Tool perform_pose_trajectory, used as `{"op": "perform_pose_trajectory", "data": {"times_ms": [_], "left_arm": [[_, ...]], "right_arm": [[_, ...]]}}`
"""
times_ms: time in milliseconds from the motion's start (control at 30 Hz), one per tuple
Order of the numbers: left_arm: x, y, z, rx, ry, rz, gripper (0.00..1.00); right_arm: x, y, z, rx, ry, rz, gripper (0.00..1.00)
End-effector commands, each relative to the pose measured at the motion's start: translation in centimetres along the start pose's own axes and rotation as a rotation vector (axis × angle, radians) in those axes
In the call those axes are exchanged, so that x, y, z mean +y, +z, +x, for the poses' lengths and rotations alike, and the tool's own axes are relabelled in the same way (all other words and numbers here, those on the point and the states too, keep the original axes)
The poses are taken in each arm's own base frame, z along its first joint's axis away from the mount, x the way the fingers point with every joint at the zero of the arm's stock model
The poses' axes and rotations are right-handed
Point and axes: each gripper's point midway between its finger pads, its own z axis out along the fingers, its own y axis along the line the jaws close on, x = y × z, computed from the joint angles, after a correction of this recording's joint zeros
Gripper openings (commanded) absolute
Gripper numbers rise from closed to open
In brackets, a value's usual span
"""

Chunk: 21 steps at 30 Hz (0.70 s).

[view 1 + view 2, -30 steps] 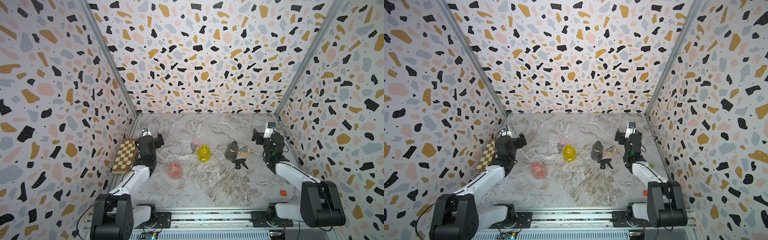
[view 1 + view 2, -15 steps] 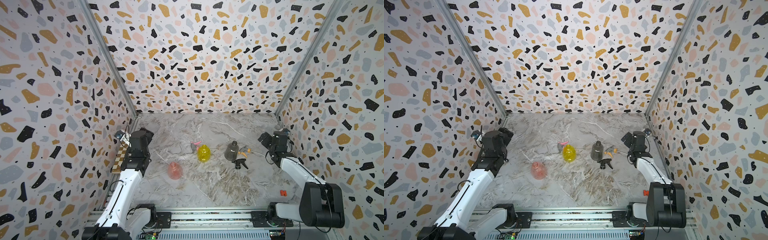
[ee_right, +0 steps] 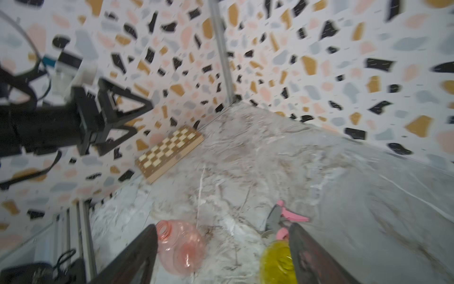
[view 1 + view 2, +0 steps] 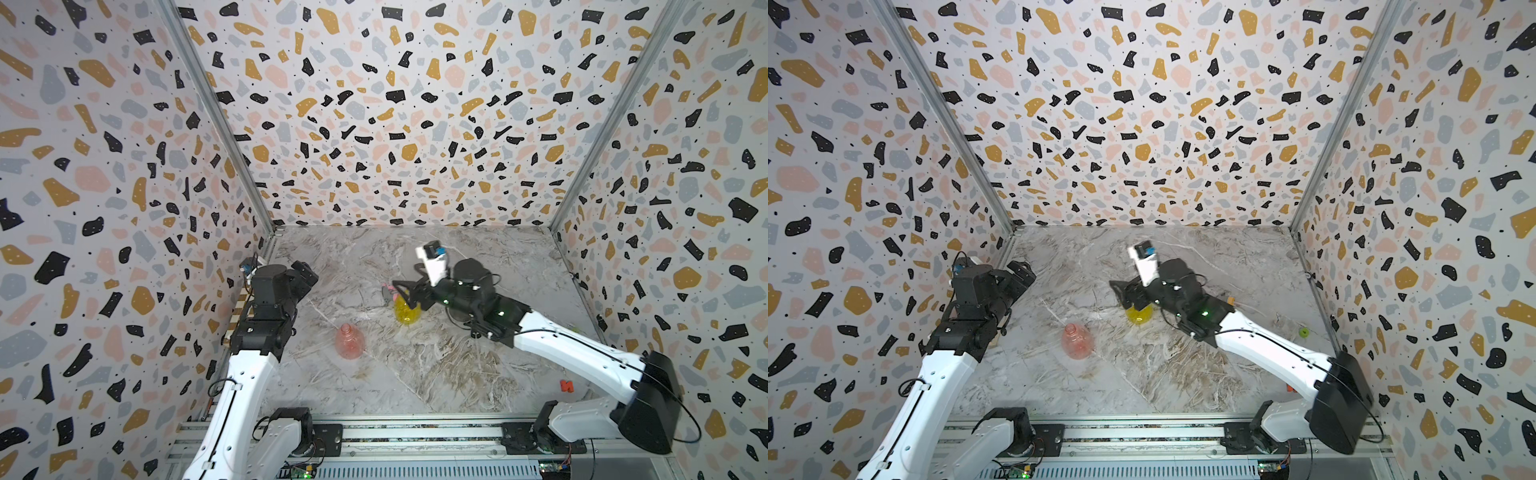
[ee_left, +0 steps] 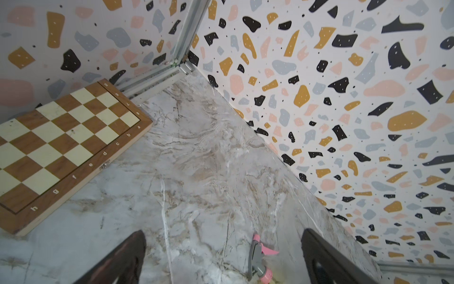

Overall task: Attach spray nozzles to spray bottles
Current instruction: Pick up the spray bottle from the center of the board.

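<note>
Early stage: no nozzle seated yet, judging by bare necks.
Standing on surface [image 4: 415,374]: pink bottle [image 4: 349,341] and yellow bottle [image 4: 405,309], with pink-trigger nozzle [image 3: 282,216] lying just behind yellow. Over yellow bottle, right gripper [image 3: 222,228] jaws apart, clamping nothing. By chessboard [image 5: 61,147], left gripper [image 5: 222,246] wide apart, empty. Can't see grey bottle or other two nozzles, likely behind right arm [image 4: 561,345].

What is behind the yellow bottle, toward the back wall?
A grey nozzle with a pink trigger lies on the table right behind the yellow bottle. The right gripper overhangs the bottle and covers the table beside the nozzle.
</note>
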Motion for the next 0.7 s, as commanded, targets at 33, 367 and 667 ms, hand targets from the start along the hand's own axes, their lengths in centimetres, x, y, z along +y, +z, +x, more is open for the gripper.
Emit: {"op": "perform_pose_trajectory", "data": {"times_ms": [33, 367, 667], "left_arm": [[-0.7, -0.9, 1.1, 0.080, 0.058, 0.036, 0.99], [-0.9, -1.6, 1.8, 0.113, 0.097, 0.064, 0.99], [-0.7, -1.2, 2.6, 0.142, 0.099, 0.068, 0.99]], "right_arm": [[4.1, 4.4, 4.1, 0.162, -0.122, -0.111, 0.77], [7.5, 11.0, 10.9, 0.325, -0.178, -0.137, 0.63], [8.7, 12.3, 11.9, 0.318, -0.205, -0.140, 0.58]]}}
